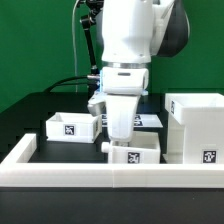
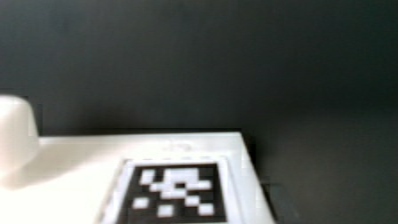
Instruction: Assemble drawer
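In the exterior view a small white tray (image 1: 72,126) with a square tag stands at the left. A second small tray (image 1: 137,152) sits by the front wall. The tall box-shaped shell (image 1: 196,124) stands at the right, with a tag low on its front. My gripper (image 1: 117,138) hangs low over the second tray's left end, and the white hand hides its fingertips. The wrist view shows a white tagged tray surface (image 2: 178,188) very close and blurred. A white rounded shape (image 2: 15,140) sits beside it. I cannot tell whether the jaws grip the tray.
A long low white border wall (image 1: 100,176) runs along the front and up the exterior view's left side. The marker board (image 1: 150,120) lies flat behind the hand. A black cable runs behind the arm. The table top is black.
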You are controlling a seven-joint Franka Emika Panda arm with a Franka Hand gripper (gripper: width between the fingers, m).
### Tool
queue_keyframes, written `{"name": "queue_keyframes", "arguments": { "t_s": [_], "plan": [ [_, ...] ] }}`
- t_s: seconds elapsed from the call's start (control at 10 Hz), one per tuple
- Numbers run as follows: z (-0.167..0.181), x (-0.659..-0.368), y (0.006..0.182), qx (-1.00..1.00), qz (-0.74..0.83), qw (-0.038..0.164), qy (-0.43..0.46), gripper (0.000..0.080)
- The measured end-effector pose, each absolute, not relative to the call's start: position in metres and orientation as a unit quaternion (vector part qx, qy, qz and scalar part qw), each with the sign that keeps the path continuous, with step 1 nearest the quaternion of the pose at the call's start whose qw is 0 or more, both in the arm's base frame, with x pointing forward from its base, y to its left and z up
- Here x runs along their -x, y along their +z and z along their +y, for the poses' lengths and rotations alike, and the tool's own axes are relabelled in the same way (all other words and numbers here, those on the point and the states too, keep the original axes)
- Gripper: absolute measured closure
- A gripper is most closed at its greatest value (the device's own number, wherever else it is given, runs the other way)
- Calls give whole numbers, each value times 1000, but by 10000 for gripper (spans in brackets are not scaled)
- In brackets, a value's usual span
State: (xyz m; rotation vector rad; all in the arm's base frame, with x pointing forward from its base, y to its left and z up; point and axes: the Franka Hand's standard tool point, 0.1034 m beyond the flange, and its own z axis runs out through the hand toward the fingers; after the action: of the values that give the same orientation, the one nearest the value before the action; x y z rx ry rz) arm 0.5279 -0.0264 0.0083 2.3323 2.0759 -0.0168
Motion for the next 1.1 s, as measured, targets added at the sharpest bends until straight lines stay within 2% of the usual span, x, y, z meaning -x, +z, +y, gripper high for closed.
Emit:
{"name": "queue_keyframes", "arguments": {
  "t_s": [0.2, 0.7, 1.1],
  "plan": [
    [-14, -534, 9, -738, 675, 5, -9, 758],
    [-14, -537, 8, -734, 679, 7, -14, 758],
    [-15, -547, 9, -729, 684, 16, -20, 758]
  ]
}}
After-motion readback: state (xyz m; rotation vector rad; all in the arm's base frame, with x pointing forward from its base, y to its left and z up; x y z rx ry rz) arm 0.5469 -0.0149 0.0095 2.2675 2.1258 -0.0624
